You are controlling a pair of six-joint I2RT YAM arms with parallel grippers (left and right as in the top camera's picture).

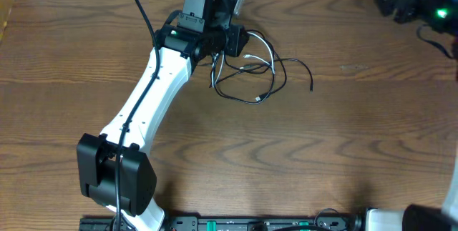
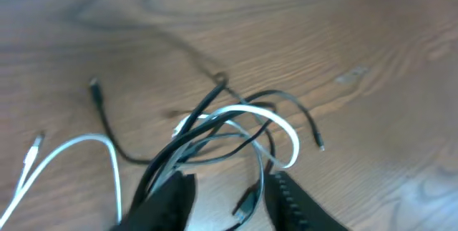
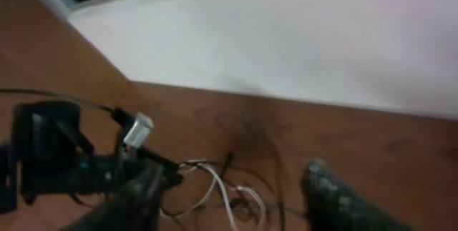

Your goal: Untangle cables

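The cables [image 1: 247, 66] lie in one loose knot toward twelve o'clock on the table [image 1: 343, 159]. The black cord [image 1: 293, 60] trails a free end out to three o'clock, and the white cord [image 2: 285, 132] loops through it. The left claw [image 2: 230, 181] hangs over the knot's ten o'clock edge, released, with its jaws partly apart and strands running loose between them, probably having just let them go. The right claw [image 3: 235, 175], likewise released and empty, is moving at two o'clock, likely to come in and grasp the cables.
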